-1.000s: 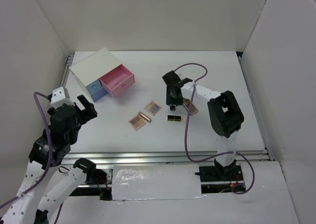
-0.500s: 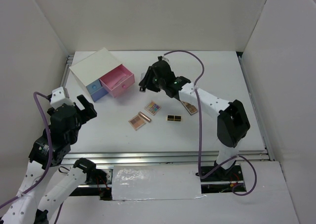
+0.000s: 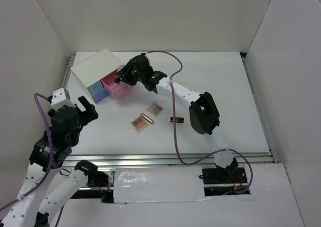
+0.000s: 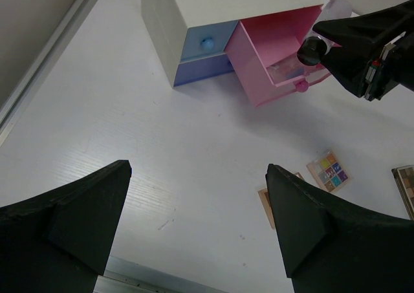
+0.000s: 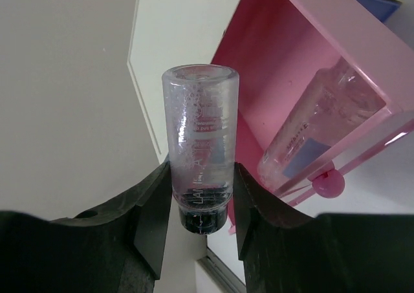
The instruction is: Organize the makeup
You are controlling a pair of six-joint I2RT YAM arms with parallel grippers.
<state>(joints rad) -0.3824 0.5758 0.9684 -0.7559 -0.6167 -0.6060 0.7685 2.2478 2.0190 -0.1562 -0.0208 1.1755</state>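
Now the right gripper [image 5: 199, 176] has its two fingers pressed on a small bottle [image 5: 199, 134] of clear glass, gripping it near the dark cap, so that the clear body stands out past the fingertips. In the top view this gripper is stretched far over the table [image 3: 225, 76] to the white box [image 3: 93, 66], and the bottle hangs in the air above the open pink drawer [image 3: 118, 89], near the drawer's front wall. Inside this drawer a clear tube [image 5: 317, 121] already lies, leaning against the front wall behind the round pink knob. The blue drawers [image 4: 207, 44] beside it are closed. The left gripper [image 4: 194, 222] hovers near the left front corner of the table with its fingers spread wide and nothing between them. In the middle of the table, well apart from the box, a square palette [image 3: 155, 109] with colourful squares lies flat. Just beside it is a second palette [image 3: 137, 124] with a rose-gold lipstick [image 3: 146, 119] lying beside it. A black-gold lipstick [image 3: 176, 120] lies to the right of them, close to the right arm.
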